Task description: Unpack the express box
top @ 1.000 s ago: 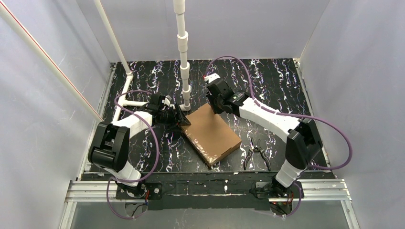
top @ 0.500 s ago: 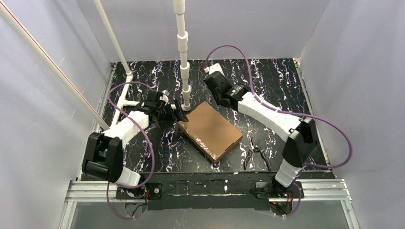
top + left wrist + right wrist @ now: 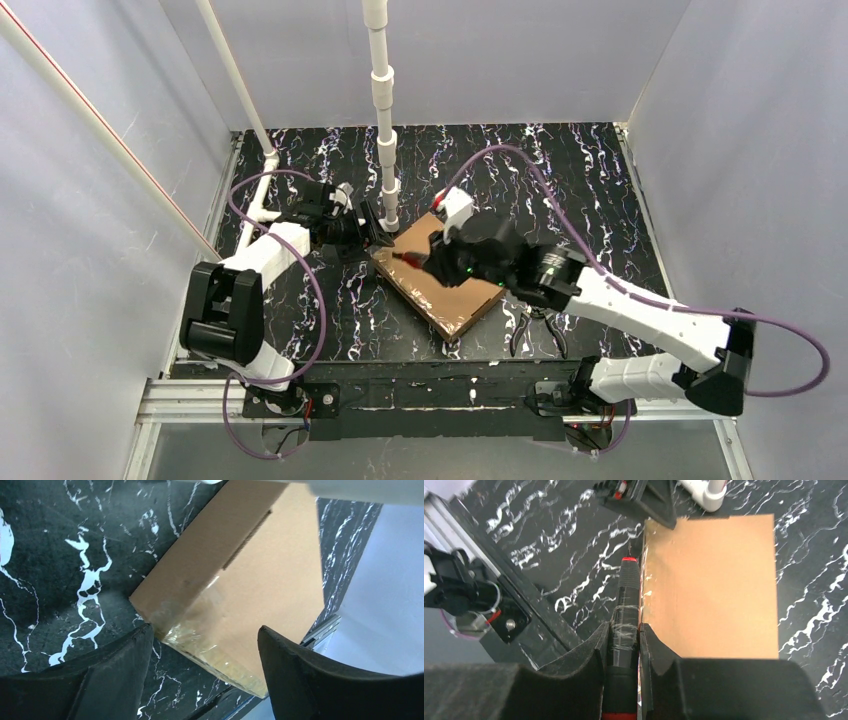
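Black red-tipped tool [image 3: 626, 595], taped round, pinched between the right fingers [image 3: 659, 652]. Pliers [image 3: 537, 330] lie well away from them on the marbled tabletop [image 3: 600, 180]; white pipe [image 3: 383, 120] stands just beside the left fingers [image 3: 372, 222].

Table top [image 3: 600, 180]: black marble pattern, white veining. Enclosure walls [image 3: 500, 60]: plain white panels at back and both sides. White pipe [image 3: 383, 100]: upright, rear centre. Aluminium rail [image 3: 190, 400]: near edge.

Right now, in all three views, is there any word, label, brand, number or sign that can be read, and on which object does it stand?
No text can be read in any view.
express box: plain brown cardboard, no print visible.
black tool with red tip, held in the right claw: no marking visible.
pliers: too small to tell.
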